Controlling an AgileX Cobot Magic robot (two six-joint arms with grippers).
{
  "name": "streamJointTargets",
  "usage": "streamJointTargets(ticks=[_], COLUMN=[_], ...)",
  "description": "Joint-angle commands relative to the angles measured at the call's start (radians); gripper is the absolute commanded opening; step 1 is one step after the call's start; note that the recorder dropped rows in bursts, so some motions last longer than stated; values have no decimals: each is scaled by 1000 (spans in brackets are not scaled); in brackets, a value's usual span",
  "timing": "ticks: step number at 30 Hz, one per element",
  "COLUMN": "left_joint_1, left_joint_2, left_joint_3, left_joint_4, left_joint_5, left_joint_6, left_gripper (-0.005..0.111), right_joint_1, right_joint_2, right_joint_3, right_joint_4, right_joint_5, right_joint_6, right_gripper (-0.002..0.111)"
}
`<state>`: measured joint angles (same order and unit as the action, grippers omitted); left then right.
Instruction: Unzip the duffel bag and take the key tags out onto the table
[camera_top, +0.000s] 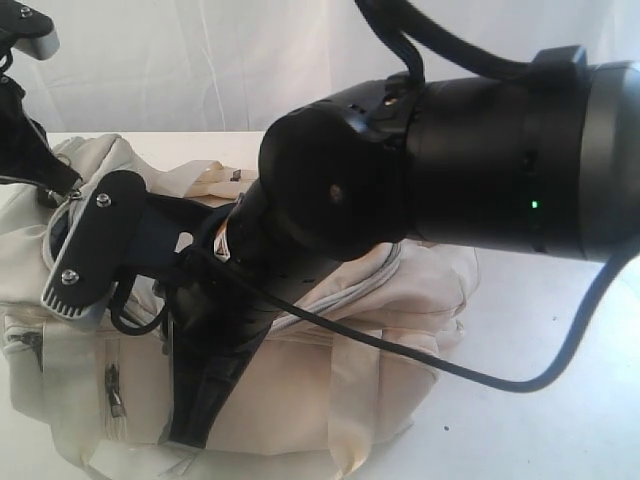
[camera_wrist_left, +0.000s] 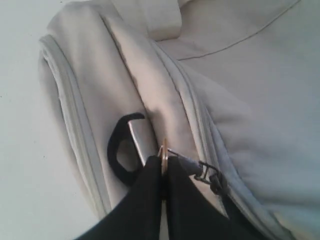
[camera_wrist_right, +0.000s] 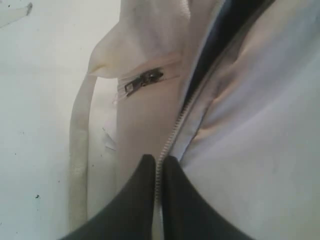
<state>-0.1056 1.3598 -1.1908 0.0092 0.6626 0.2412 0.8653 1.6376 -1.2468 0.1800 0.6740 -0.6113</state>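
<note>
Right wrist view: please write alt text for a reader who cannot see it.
The shut right gripper pinches the main zipper of the cream duffel bag; farther along, the zipper gapes and shows dark lining. Beside it are a small pocket zipper pull, a pale strap and the white table.

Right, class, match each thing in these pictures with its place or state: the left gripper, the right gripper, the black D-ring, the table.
Things:
1 left gripper
2 right gripper
3 black D-ring
4 table

Places or states:
A white, under the duffel bag
B shut, tips at the partly open zipper
C shut, tips at a small metal piece
D lying against the bag's cream fabric

Pairs: 1-C, 2-B, 3-D, 4-A
</note>
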Motion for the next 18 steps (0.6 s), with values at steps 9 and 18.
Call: streamJointTargets(ticks=[9,18], left_joint_1=[5,5], left_joint_2=[101,261], left_joint_3=[-117,-283], left_joint_4=[26,73], left_joint_5=[-156,-164], left_joint_6=[-29,-29], left_gripper=[0,0], right_joint_1=[3,3], right_joint_2=[-1,-1], right_joint_3=[4,4], right_joint_4=[9,11], right_joint_5=[73,83], right_joint_6=[15,15], right_gripper=[0,0])
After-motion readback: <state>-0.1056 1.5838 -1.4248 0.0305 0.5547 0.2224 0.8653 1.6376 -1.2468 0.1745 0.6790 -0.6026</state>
